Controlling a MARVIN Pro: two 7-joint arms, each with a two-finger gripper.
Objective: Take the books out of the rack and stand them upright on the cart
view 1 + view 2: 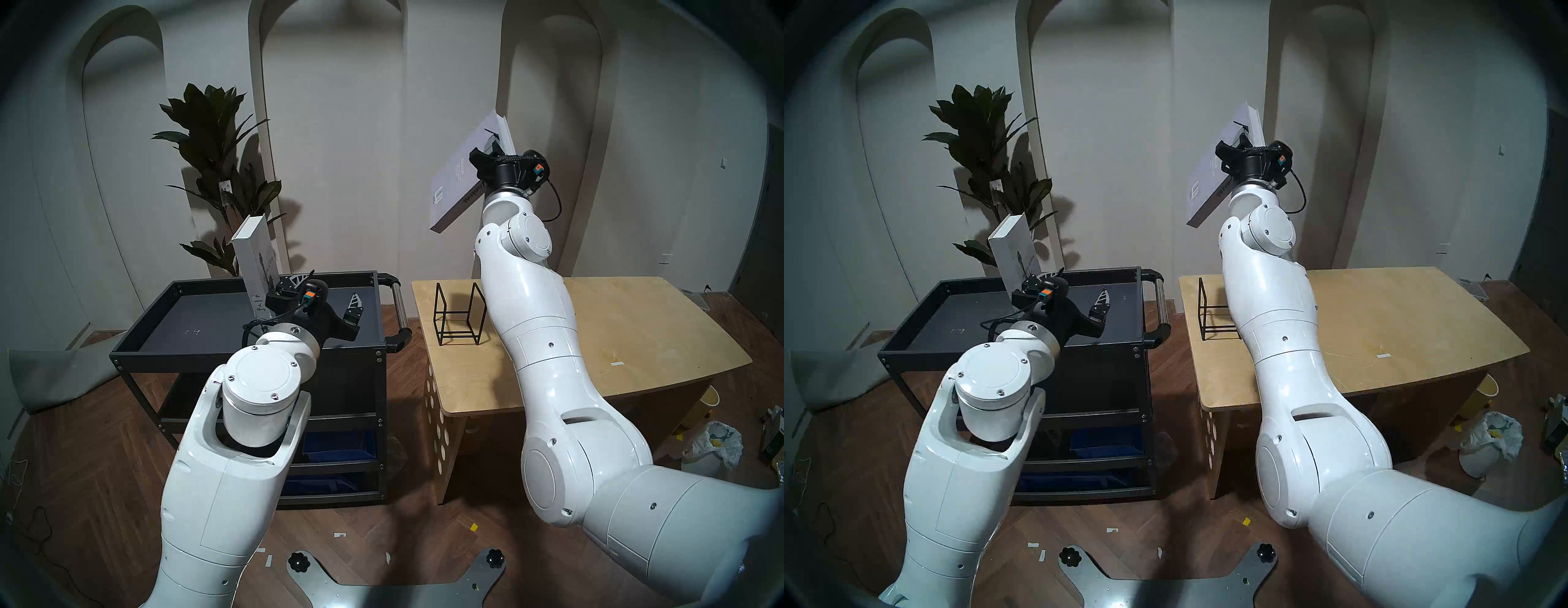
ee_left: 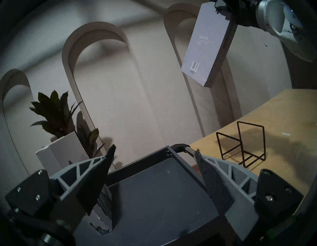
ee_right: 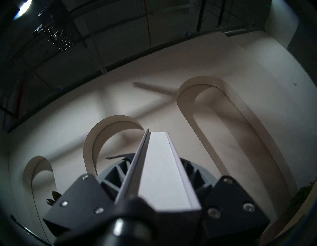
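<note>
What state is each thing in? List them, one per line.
Thick white hardcover book: standing on the cart, leaning slightly.
Thin grey-lavender hardcover book: held aloft, tilted.
Black wire rack: empty.
Left end effector: open.
Right end effector: shut on the grey-lavender book.

The thick white hardcover book with the Statue of Liberty drawing [image 2: 68,154] has its lower cover hidden behind the left end effector's [image 2: 154,151] near finger. The right arm covers part of the thin black wire rack [image 1: 1212,312]. Small print on the pale grey-lavender hardcover book [image 2: 205,51], clamped in the right end effector [image 1: 494,146], is unreadable.
</note>
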